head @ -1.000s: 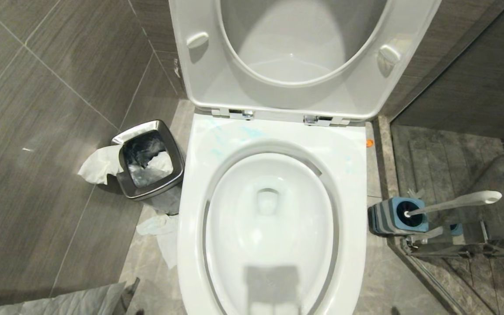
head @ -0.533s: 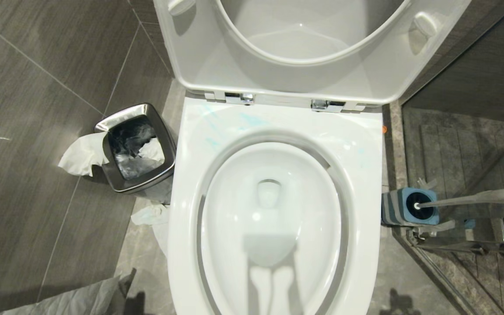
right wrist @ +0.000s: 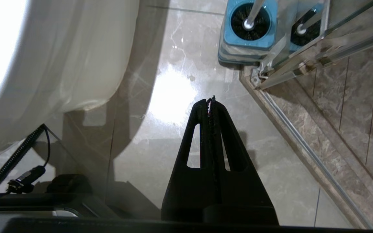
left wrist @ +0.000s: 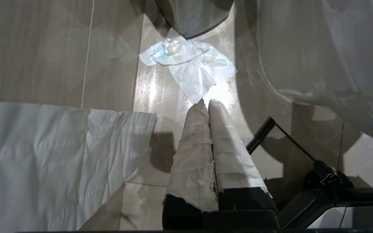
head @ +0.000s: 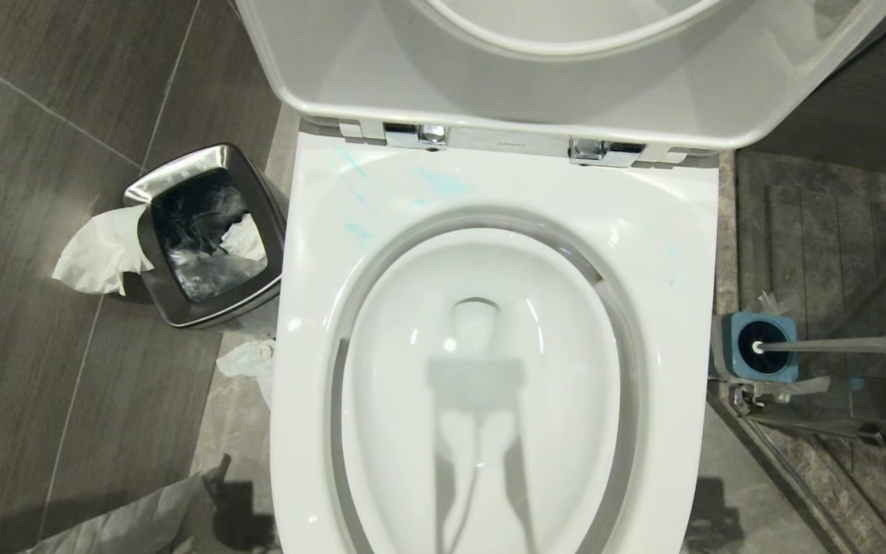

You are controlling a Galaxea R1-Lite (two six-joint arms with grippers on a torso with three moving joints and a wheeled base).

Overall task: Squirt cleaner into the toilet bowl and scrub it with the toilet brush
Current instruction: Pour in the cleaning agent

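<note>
The white toilet bowl (head: pixel 566 192) fills the middle of the head view, its seat and lid (head: pixel 489 69) raised. Thin turquoise streaks of cleaner (head: pixel 439 182) mark the back left of the rim. To the bowl's right the toilet brush (head: pixel 851 344) stands in its blue-topped holder (head: pixel 785 369), handle leaning right. Neither gripper shows in the head view. My left gripper (left wrist: pixel 207 102), fingers wrapped in white, hangs shut and empty over the floor left of the toilet. On the other side, my right gripper (right wrist: pixel 209 99) is shut and empty, short of the brush holder (right wrist: pixel 248 43).
A steel waste bin (head: pixel 151 196) with tissue (head: pixel 97 250) hanging out stands left of the toilet. Crumpled tissue (head: pixel 247 362) lies on the floor by its base. A white plastic sheet (left wrist: pixel 44 155) lies at the lower left. A glass shower door and rail (right wrist: pixel 303 142) run just right of the brush.
The whole head view has shifted: the toilet looks larger and nearer, and the lid has slid toward the top edge. That is the camera moving; nothing in the scene has moved.
</note>
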